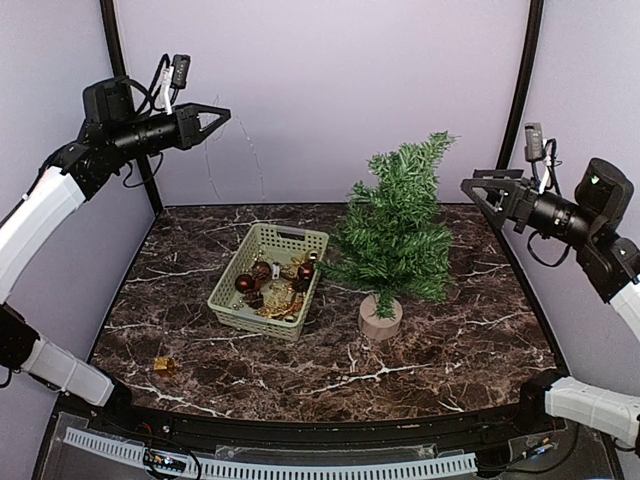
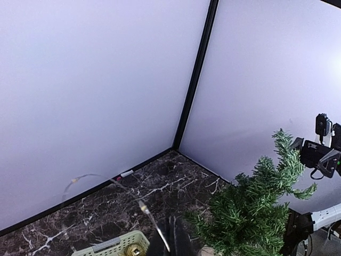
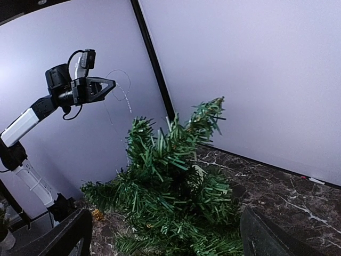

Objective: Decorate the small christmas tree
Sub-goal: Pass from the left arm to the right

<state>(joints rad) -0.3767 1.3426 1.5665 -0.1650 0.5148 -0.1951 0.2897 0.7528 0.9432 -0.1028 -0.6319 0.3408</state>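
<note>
The small christmas tree stands on its round tan base right of the table's centre, its top leaning right; it also shows in both wrist views. My left gripper is raised high at the back left. It is shut on a thin wire light string that loops away from the jaws and hangs faintly below them. My right gripper hovers to the right of the treetop, open, with nothing in it and the tree seen between its fingers.
A pale green basket holding dark red and gold ornaments sits just left of the tree. One small gold ornament lies loose near the front left of the marble table. Walls close in the back and sides.
</note>
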